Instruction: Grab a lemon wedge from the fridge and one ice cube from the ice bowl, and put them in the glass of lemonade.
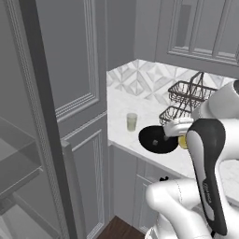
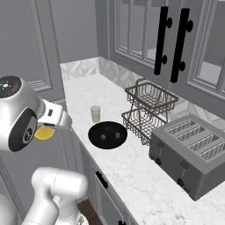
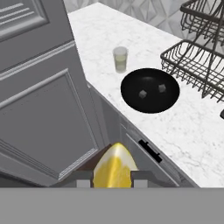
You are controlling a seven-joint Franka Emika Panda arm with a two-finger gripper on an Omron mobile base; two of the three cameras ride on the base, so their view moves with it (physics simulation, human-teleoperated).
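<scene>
My gripper (image 3: 113, 179) is shut on the lemon wedge (image 3: 113, 166), a bright yellow piece pointing up between the two fingertips. It hangs in front of the counter's edge, short of the bowl. The wedge also shows as a yellow patch under the hand (image 1: 183, 141) (image 2: 43, 132). The glass of lemonade (image 3: 120, 60) (image 1: 132, 122) (image 2: 95, 114) stands upright on the white marble counter. Right beside it lies the black ice bowl (image 3: 131, 83) (image 1: 147, 137) (image 2: 94, 134), with two ice cubes (image 3: 142, 93) in it. The open fridge (image 1: 28, 177) with glass shelves is at the left.
A dark two-tier wire basket (image 3: 197, 57) (image 2: 149, 110) stands behind the bowl. A grey toaster (image 2: 193, 151) sits further right on the counter. Grey paneled cabinet doors (image 3: 43, 109) rise left of the counter, and upper cabinets with black handles (image 2: 171, 41) hang above.
</scene>
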